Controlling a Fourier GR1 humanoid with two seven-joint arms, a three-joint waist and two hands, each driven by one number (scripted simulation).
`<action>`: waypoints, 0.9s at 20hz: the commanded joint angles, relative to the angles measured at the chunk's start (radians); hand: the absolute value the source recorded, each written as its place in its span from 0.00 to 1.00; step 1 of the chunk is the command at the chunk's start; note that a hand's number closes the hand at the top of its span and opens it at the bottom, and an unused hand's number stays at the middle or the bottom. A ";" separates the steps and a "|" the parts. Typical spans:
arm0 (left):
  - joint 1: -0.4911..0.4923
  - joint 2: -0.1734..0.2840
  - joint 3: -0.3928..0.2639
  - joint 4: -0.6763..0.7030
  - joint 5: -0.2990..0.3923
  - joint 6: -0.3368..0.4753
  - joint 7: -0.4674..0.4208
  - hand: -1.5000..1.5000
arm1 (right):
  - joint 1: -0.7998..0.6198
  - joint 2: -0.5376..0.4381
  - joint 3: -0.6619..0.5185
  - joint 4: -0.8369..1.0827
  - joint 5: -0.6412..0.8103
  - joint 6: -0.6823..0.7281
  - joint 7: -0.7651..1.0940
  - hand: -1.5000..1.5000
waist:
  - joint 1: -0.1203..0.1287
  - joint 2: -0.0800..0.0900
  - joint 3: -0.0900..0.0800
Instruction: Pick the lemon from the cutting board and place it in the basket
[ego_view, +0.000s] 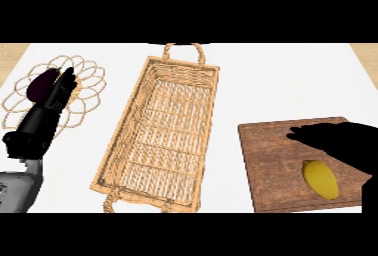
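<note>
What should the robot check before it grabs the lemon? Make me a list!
1. Lemon lies on the cutting board, in plain sight: ok.
2. Right hand is over the board, just above the lemon in the view, fingers straight: ok. Whether it touches the lemon: cannot tell.
3. Right hand holds nothing yet, so it is free to grab: ok.
4. Basket sits to the left of the board with nothing showing inside it: ok.
5. Left hand is far off at the left by the wire trivet, holding a dark purple thing, out of the way: ok.
</note>
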 joint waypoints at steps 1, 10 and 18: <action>0.032 -0.022 0.016 -0.039 -0.011 -0.008 0.016 0.50 | 0.101 -0.037 -0.015 -0.007 0.145 -0.047 -0.142 0.00 | -0.005 -0.002 0.000; 0.017 -0.069 0.033 -0.025 -0.067 -0.026 0.020 0.50 | 0.150 0.086 0.031 0.102 0.353 -0.191 -0.282 0.00 | -0.003 -0.001 0.000; -0.079 -0.095 0.074 0.071 -0.118 -0.050 0.006 0.50 | 0.200 0.119 -0.045 0.115 0.427 -0.189 -0.363 0.00 | -0.009 -0.001 0.000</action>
